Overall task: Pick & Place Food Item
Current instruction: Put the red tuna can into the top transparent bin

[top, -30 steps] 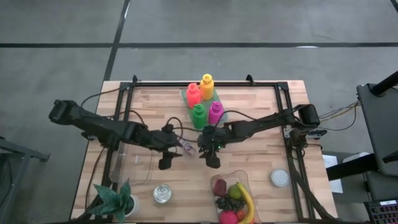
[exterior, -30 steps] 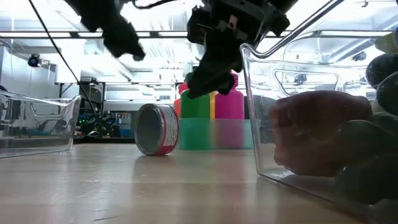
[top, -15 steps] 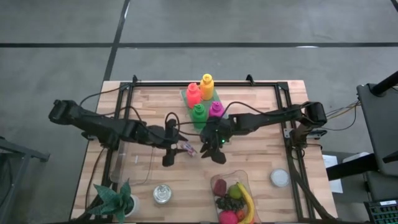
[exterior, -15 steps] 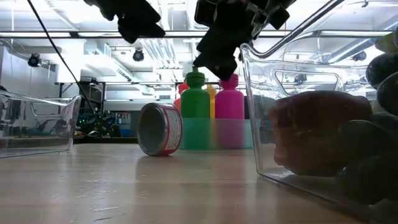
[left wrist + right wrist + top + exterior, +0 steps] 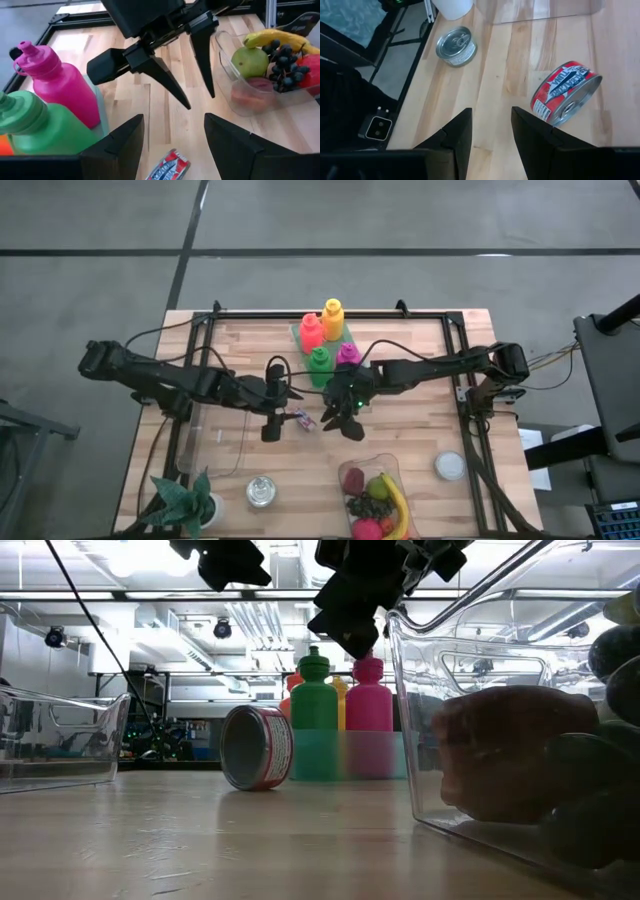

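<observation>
From above, your two arms meet mid-desk: the left gripper (image 5: 270, 423) and the right gripper (image 5: 340, 423) hang on either side of a red tuna can (image 5: 301, 418) lying on its side on the wood, neither touching it. Behind them, four coloured bottles (image 5: 327, 340) stand in a holder near the desk's far edge. A clear fruit tub (image 5: 375, 502) sits at the near edge, a white lid (image 5: 450, 466) towards the near right corner, an upright silver can (image 5: 261, 491) and a potted plant (image 5: 186, 502) towards the near left corner.

At table level, the red tuna can (image 5: 256, 747) rests on its rim in front of the green and pink bottles (image 5: 342, 722), both grippers raised above it and clear of it.

From your left wrist, the left gripper (image 5: 174, 142) stands released, jaws spread and empty, the can (image 5: 166, 166) just below them; the right gripper (image 5: 197, 97) faces it, fingers parted, with the fruit tub (image 5: 241, 97) beyond.

From your right wrist, the right gripper (image 5: 491, 131) is spread and holds nothing; the red can (image 5: 565, 98) lies just beside one finger, the silver can (image 5: 455, 46) well apart.
</observation>
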You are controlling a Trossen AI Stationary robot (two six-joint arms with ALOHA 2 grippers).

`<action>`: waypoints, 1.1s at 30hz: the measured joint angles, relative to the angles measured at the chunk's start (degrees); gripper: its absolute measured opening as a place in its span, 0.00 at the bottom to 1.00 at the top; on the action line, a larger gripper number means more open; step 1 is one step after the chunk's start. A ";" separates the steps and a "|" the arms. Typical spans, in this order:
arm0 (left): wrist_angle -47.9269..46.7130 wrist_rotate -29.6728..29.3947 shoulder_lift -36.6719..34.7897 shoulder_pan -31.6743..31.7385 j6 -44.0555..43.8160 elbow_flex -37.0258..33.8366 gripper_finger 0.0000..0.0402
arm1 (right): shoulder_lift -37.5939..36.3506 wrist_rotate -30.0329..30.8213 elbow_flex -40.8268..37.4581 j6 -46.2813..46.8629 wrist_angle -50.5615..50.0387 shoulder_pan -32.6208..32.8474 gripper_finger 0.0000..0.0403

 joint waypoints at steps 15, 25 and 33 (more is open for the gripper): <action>-0.68 -0.38 0.12 0.33 -0.31 0.00 0.53 | -0.01 1.31 0.11 -0.38 -0.06 -1.42 0.33; -1.30 -0.96 1.97 0.36 -3.31 -0.71 0.53 | 11.41 -0.81 8.52 0.69 0.47 0.37 0.33; -0.32 -0.11 2.82 0.39 -10.58 -7.11 0.53 | 16.73 -3.41 16.30 -2.53 -0.11 0.96 0.33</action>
